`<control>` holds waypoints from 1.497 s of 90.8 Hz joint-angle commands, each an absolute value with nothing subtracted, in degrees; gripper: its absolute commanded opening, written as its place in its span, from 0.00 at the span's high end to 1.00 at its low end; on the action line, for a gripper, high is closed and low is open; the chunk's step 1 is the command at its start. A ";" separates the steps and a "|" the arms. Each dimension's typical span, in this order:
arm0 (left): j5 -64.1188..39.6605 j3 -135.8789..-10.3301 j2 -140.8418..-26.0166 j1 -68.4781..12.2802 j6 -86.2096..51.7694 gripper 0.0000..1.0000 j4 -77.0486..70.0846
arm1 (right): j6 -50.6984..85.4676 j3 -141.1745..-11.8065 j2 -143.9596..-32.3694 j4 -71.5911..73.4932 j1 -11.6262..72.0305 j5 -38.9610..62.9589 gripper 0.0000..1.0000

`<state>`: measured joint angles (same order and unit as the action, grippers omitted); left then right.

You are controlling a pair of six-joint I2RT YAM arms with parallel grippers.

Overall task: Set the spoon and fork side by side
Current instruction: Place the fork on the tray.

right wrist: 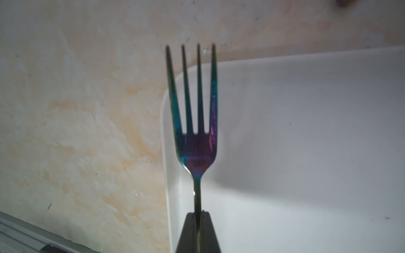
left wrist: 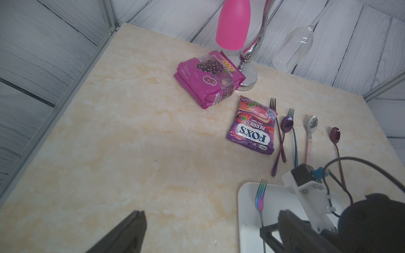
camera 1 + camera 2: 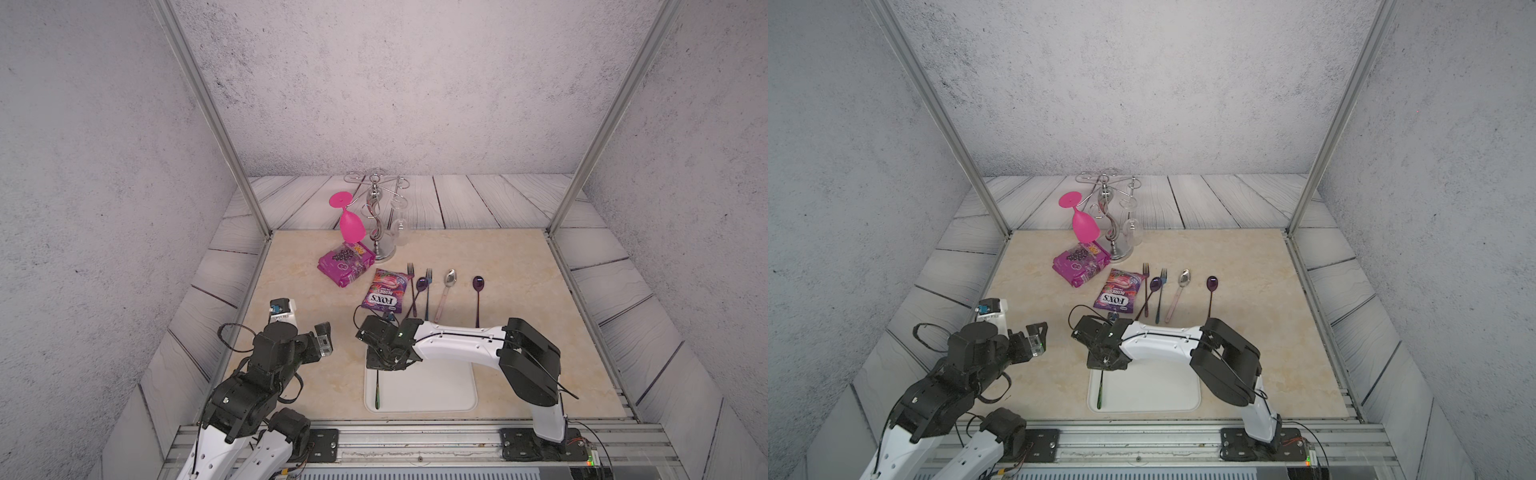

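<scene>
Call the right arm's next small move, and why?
Probably open the right gripper and release. It is shut on the rainbow fork by its handle, and the fork already runs along one side of the white tray, tines near the far rim. No spoon is in the tray; the spoons all lie outside it.

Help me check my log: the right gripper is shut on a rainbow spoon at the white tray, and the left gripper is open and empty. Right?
Wrong item: the right wrist view shows four tines, so the right gripper is shut on a rainbow fork, not a spoon, at the white tray. The left gripper is open and empty.
</scene>
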<state>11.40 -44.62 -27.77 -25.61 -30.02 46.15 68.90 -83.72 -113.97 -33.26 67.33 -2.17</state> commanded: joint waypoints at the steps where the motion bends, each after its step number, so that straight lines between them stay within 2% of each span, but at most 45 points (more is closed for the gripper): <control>1: 11.08 -43.99 -27.25 -25.31 -30.41 0.00 46.76 | 68.85 -85.64 -115.37 -35.54 67.50 -3.99 1.00; 54: 11.03 -43.85 -27.00 -25.38 -30.50 0.01 46.62 | 68.64 -86.07 -118.64 -35.31 66.89 -2.57 1.00; 90: 10.94 -43.77 -27.20 -25.36 -30.43 0.01 46.63 | 68.11 -86.40 -117.87 -36.11 66.80 -2.91 0.73; 102: 10.91 -43.84 -27.37 -25.40 -30.25 0.00 46.73 | 66.06 -86.38 -114.10 -37.71 66.80 -5.23 0.68; 115: 10.77 -44.08 -28.28 -25.39 -29.81 0.00 46.48 | 59.54 -86.19 -108.19 -42.78 66.08 -9.94 0.57; 123: 10.49 -44.29 -29.35 -25.38 -29.45 0.00 46.49 | 54.18 -84.43 -103.95 -46.49 63.31 -10.55 0.55; 136: 8.91 -44.52 -31.36 -25.33 -28.77 0.00 46.80 | 43.91 -76.73 -95.99 -48.53 51.86 -6.82 0.55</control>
